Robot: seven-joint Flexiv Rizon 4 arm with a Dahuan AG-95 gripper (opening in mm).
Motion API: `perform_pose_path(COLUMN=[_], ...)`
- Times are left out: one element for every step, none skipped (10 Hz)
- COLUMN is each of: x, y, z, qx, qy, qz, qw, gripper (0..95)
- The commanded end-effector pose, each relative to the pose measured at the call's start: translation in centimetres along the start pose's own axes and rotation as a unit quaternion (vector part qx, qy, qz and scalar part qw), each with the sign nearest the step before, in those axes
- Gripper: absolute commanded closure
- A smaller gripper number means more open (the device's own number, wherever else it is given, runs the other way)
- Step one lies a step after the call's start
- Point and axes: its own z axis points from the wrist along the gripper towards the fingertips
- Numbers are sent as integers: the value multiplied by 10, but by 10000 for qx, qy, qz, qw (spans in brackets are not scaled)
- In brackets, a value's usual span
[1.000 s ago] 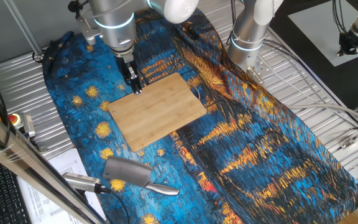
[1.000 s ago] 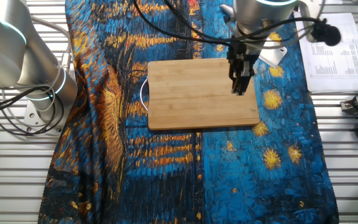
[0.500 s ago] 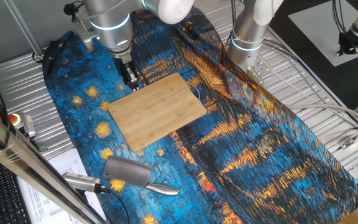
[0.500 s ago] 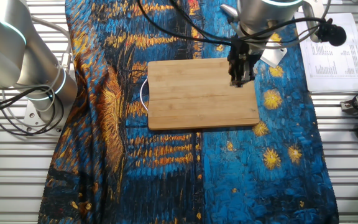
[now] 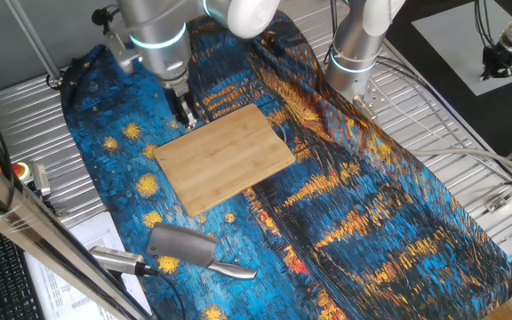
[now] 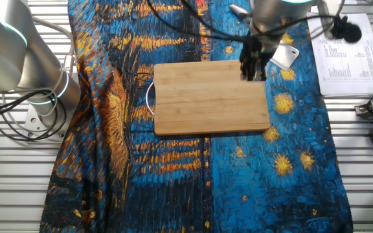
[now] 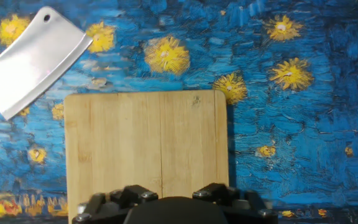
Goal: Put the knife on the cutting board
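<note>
Hovering over one end of the cutting board [image 5: 225,157], my gripper [image 5: 186,116] hangs above the board's edge; fingers look apart and carry nothing, though from the fixed views I cannot tell the gap for sure, but in the hand view both fingers show at the bottom edge, either side of the dark base of the hand.

Knife [image 5: 185,248] lies flat on the painted cloth [image 5: 372,213], well apart from the board, toward the cloth's edge nearest the paper sheets [image 5: 96,236]. Blade broad and grey, shiny handle pointing away from the board. In the hand view its blade sits past the board's far left corner, not touching the wood.

Just beside the knife: a silver-and-black cylindrical tool [image 5: 118,260] with a cable, lying near the blade's end at the cloth's edge. Whether they touch I cannot tell.

Board surface bare in all three views. Cloth between board and knife carries only its yellow star pattern.

Around the cloth: a second silver arm base [image 5: 354,53] stands at the opposite side of the board from me, cables [image 6: 5,123] looping off it onto the slatted metal table [image 6: 18,188]. A red button [image 5: 18,170] sits on the table near the cloth's corner.
</note>
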Motion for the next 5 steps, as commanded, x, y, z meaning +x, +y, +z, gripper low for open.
perform_pose_path(x=[-13, -19, -24, -29, -31], y=[19, 29, 43, 55, 60], z=[0, 0, 0, 1, 1], qx=[-9, -9, -25, -31, -28], qy=[48, 74, 78, 80, 78], qz=[101, 131, 206, 259, 263], qw=[9999, 9999, 9998, 9996, 9996], gripper=[950, 950, 950, 950, 950])
